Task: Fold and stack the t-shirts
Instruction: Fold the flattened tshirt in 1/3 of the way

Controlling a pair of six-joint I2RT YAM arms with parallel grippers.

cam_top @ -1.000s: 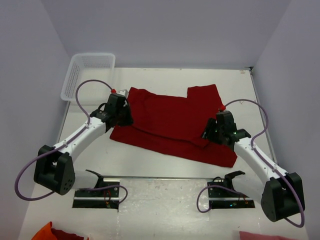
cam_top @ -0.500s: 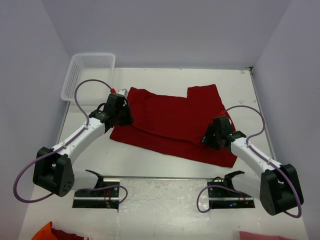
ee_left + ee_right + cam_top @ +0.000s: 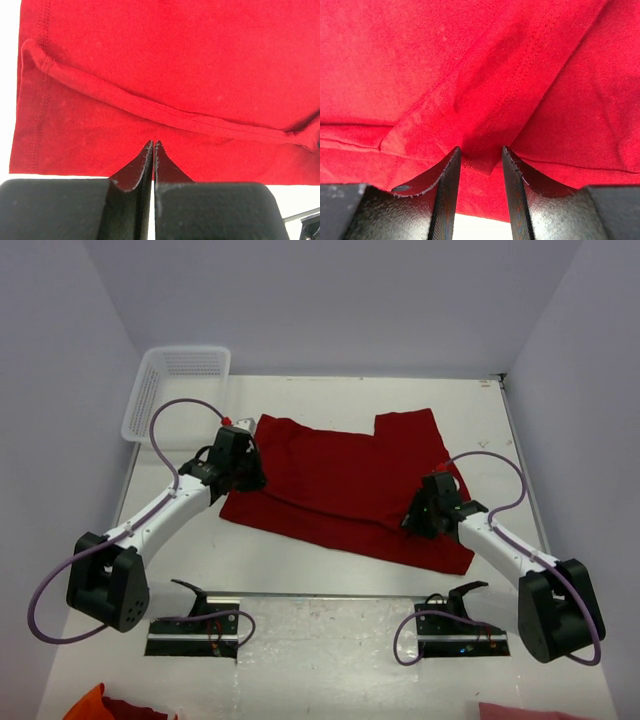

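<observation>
The dark red t-shirt (image 3: pixel 340 475) lies partly folded across the middle of the table, one sleeve pointing to the back right. My left gripper (image 3: pixel 252 478) rests at its left edge. In the left wrist view its fingers (image 3: pixel 153 142) are shut, tips over the cloth (image 3: pixel 175 60) just inside the hem, with no cloth showing between them. My right gripper (image 3: pixel 418 515) sits low on the shirt's right side. There its jaws (image 3: pixel 480 149) stand apart, with the corner of a folded layer (image 3: pixel 445 60) lying between the fingertips, not pinched.
A white mesh basket (image 3: pixel 175 380) stands at the back left corner. Two metal mounting plates with cables (image 3: pixel 200 625) lie along the near edge. Bits of orange-red cloth (image 3: pixel 100 705) and pink cloth (image 3: pixel 520 710) show at the bottom corners.
The right arm has dropped and slid slightly towards the shirt's near right part, and its jaws have narrowed around the fold corner. The left arm has stayed where it was.
</observation>
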